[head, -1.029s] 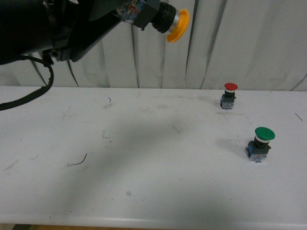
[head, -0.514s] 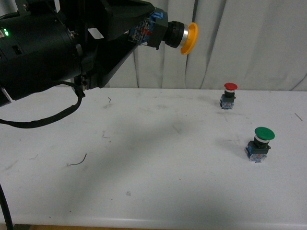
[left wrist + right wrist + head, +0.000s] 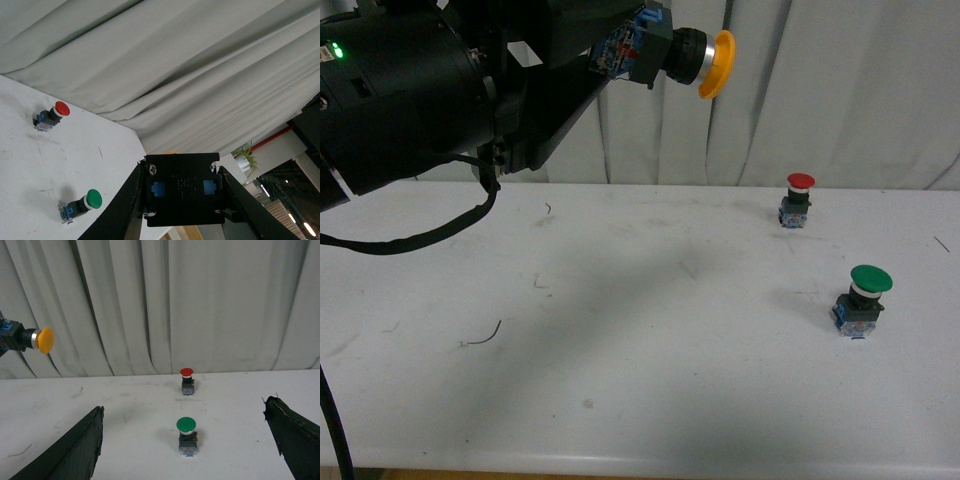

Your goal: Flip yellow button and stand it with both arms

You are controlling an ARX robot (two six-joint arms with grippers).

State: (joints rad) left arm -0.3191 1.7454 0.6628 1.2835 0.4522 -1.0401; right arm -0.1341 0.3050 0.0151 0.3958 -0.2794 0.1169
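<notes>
Yellow button (image 3: 692, 58) clamped sideways aloft in left gripper (image 3: 183, 192); its blue-socketed base visible from left wrist; right gripper (image 3: 183, 408) wide apart, empty.

Raised high in the air toward 12 o'clock of the front view: yellow button (image 3: 685, 55), clamped by its blue-black base block in the left gripper (image 3: 617, 54). Lying sideways, round yellow-orange cap pointing to 3 o'clock, silver ring and black collar behind it. Right gripper (image 3: 183, 406) spread wide apart.
</notes>
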